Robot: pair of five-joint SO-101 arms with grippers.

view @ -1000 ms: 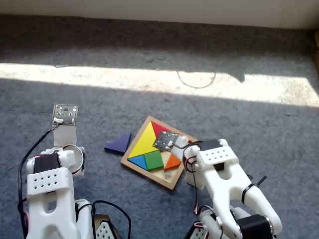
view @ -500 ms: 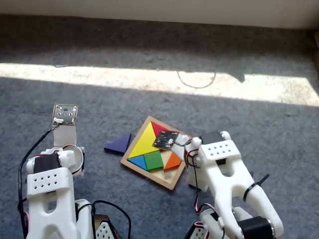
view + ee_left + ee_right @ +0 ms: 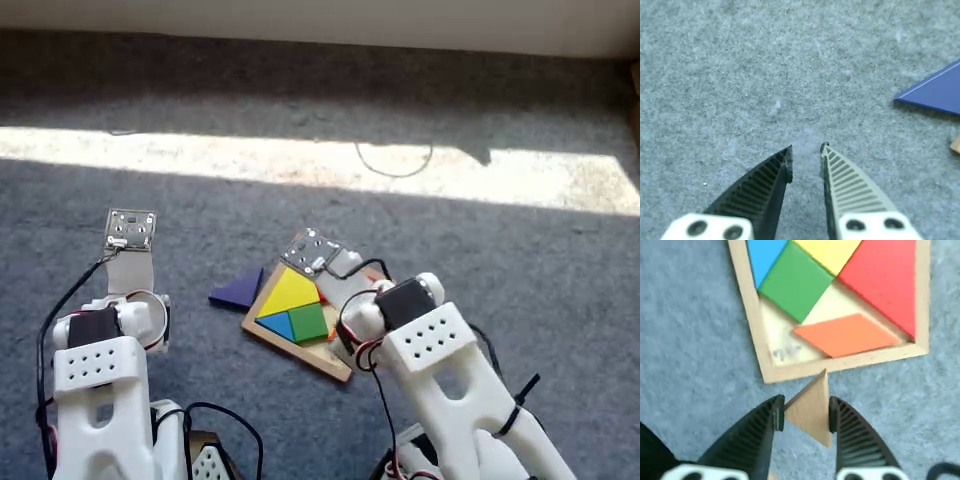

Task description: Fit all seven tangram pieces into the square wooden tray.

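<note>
— Over on the left, what is the left hand [image 3: 806, 148] doing?

— It hangs above the grey carpet [image 3: 500, 260] with its two fingers slightly parted and nothing between them. It touches none of the pieces.

— And to the right of it?

— A purple triangle [image 3: 238, 288] lies flat on the carpet, apart from the left hand and just beside the tray's left edge, outside it.

— Where is the tray [image 3: 751, 315] itself?

— It sits on the carpet between the two arms, turned at an angle so one corner points away from them. A yellow triangle [image 3: 290, 290] lies inside, with a blue triangle [image 3: 275, 323] and a green square [image 3: 308, 322] next to each other below it. The right wrist view adds a red triangle [image 3: 885, 280] along one side and an orange parallelogram [image 3: 847, 334] near a corner. A patch of bare wood shows between the green square, the parallelogram and the rim.

— What about the right side?

— The right arm leans over the tray's right half. The right hand [image 3: 806, 410] grips a wooden triangle [image 3: 812, 407], one finger pressed to each side. The piece is outside the tray, over the carpet, and its tip reaches the tray's rim close to the orange parallelogram.
</note>
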